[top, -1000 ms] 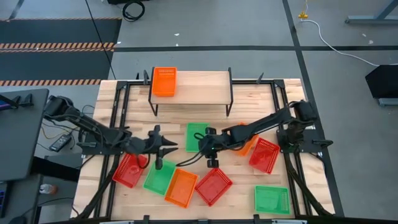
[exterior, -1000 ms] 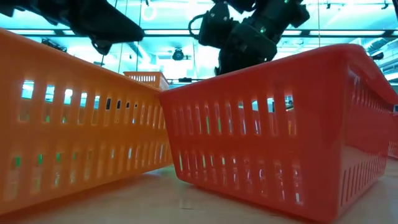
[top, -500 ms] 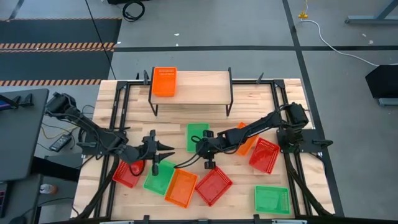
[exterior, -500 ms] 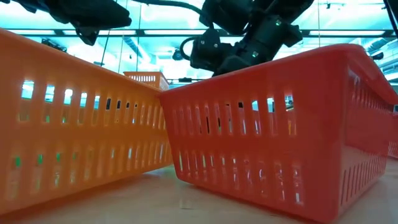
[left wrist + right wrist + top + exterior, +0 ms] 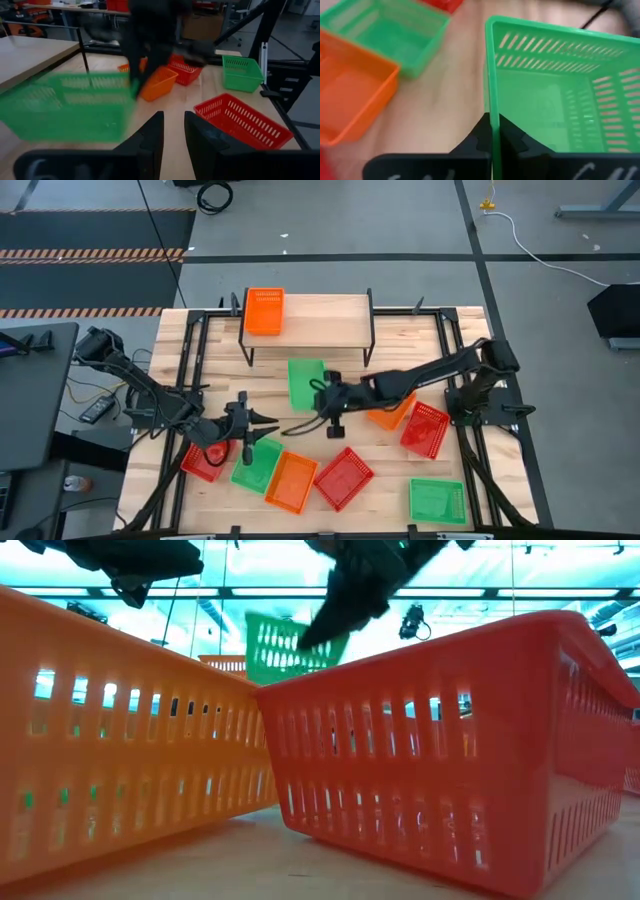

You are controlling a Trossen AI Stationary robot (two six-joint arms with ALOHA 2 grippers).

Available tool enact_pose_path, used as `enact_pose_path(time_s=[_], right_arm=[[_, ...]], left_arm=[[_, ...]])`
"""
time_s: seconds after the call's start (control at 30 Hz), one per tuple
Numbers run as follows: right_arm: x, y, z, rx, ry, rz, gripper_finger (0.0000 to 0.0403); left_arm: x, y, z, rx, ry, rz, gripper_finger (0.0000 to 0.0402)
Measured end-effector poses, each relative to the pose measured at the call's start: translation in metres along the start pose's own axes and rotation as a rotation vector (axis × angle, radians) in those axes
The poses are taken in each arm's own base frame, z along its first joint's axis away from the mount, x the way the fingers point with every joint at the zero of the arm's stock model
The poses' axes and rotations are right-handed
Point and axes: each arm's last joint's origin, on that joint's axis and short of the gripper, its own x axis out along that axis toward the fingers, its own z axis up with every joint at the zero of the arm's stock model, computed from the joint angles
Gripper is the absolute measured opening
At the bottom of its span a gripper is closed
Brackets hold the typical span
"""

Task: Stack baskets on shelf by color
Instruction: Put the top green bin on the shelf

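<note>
My right gripper [image 5: 323,396] is shut on a green basket [image 5: 305,383] in front of the shelf [image 5: 320,318]. That basket shows tilted in the low view [image 5: 277,646] and blurred in the left wrist view [image 5: 70,107]. An orange basket [image 5: 265,310] stands on the shelf's left end. My left gripper [image 5: 264,430] hovers over the table's near left, open with nothing between its fingers [image 5: 150,145]. My right gripper has the green basket by its near short wall, at the rim [image 5: 490,112] close to the right corner. One finger [image 5: 509,134] is inside the basket and one outside. The fingers come from the table's right, slanting down. The basket is lifted and tilted.
Loose baskets lie on the near half of the table: red [image 5: 203,457], green [image 5: 255,464], orange [image 5: 291,481], red [image 5: 343,477], green [image 5: 437,500], red [image 5: 425,428] and orange [image 5: 390,415]. The middle and right of the shelf top are bare.
My right gripper has taken hold of the green basket, raised it off the table and carried it a little toward the shelf and the table's left. The basket, flat on the table before, now hangs tilted.
</note>
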Motion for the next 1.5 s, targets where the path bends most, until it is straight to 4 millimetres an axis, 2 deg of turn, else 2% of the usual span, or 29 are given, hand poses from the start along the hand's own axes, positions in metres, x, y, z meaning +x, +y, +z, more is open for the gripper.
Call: enact_pose_path(time_s=[0.13,0.23,0.37,0.7,0.87,1.0,1.13,1.5], right_arm=[[-0.022,-0.021,0.020,-0.007,-0.054,-0.077,0.0009],[-0.031,-0.038,0.027,-0.007,-0.061,-0.110,0.0009],[-0.035,-0.067,0.028,0.003,-0.058,-0.160,0.0009],[-0.033,-0.138,0.018,0.037,-0.112,-0.162,0.0008],[-0.029,-0.164,0.010,0.073,-0.133,-0.126,0.0010],[-0.014,-0.174,0.001,0.092,-0.117,-0.068,0.0010],[0.002,-0.179,-0.006,0.078,-0.090,-0.100,0.0011],[0.009,-0.185,-0.004,0.083,-0.158,-0.107,0.0015]], left_arm=[[0.000,0.000,0.000,-0.019,0.002,0.000,0.0082],[0.000,0.000,-0.001,-0.021,0.006,0.000,0.0082],[0.000,0.000,0.000,-0.027,0.002,-0.003,0.0082],[0.000,0.000,0.005,-0.078,-0.041,0.015,0.0082],[0.000,-0.001,0.006,-0.095,-0.053,0.010,0.0082],[0.000,-0.001,0.007,-0.101,-0.060,0.013,0.0082],[0.000,0.000,0.007,-0.106,-0.066,0.018,0.0082],[0.000,-0.001,0.007,-0.109,-0.064,0.016,0.0082]])
